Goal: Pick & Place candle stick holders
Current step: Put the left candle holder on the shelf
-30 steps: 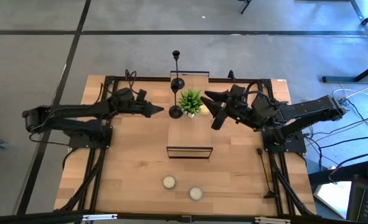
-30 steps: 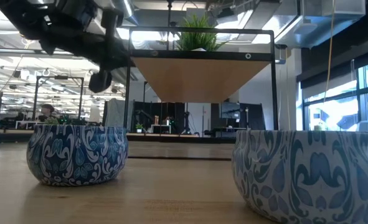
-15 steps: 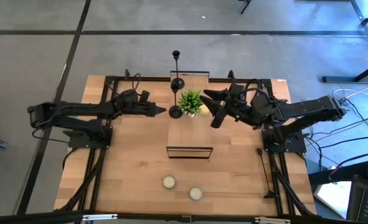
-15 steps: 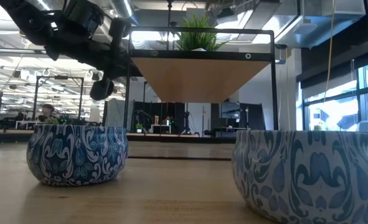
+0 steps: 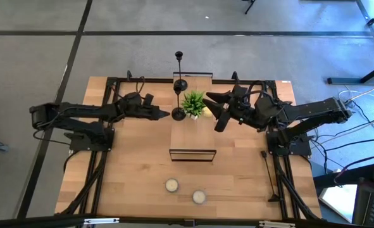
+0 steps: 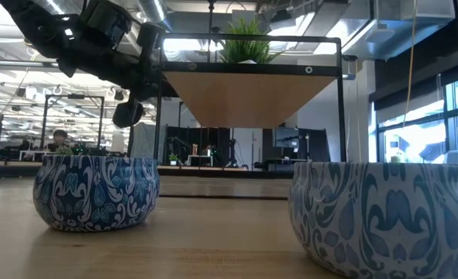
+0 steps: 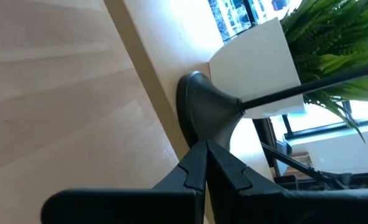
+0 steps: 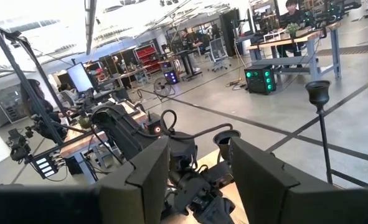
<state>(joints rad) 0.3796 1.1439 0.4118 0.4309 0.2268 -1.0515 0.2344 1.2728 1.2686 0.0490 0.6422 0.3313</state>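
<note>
High view: the left arm reaches in across the table (image 5: pixel 136 171) from its own side, lying low and nearly level, and the left gripper (image 5: pixel 166 114) has its fingers pressed together into a point. That point sits just beside the round flat base of one candle stick holder (image 5: pixel 178 114), which stands on the low wooden shelf (image 5: pixel 193 136) next to the green potted plant (image 5: pixel 193 103). In the left wrist view the closed tips (image 7: pixel 207 155) come right up to the flared black base (image 7: pixel 205 115); whether they touch it cannot be told. From that base a thin dark rod runs out past the plant's white pot (image 7: pixel 258 68).

The right arm comes in from the opposite side, elbow raised, and the right gripper (image 5: pixel 219 115) hangs beyond the plant with its fingers spread and nothing between them; the right wrist view shows the gap between its two dark pads (image 8: pixel 147 171).

Farther back, the other candle stick holder (image 5: pixel 180 73) stands on the rear end of the shelf, a thin black rod with a round base and small top cup, well apart from both grippers
</note>
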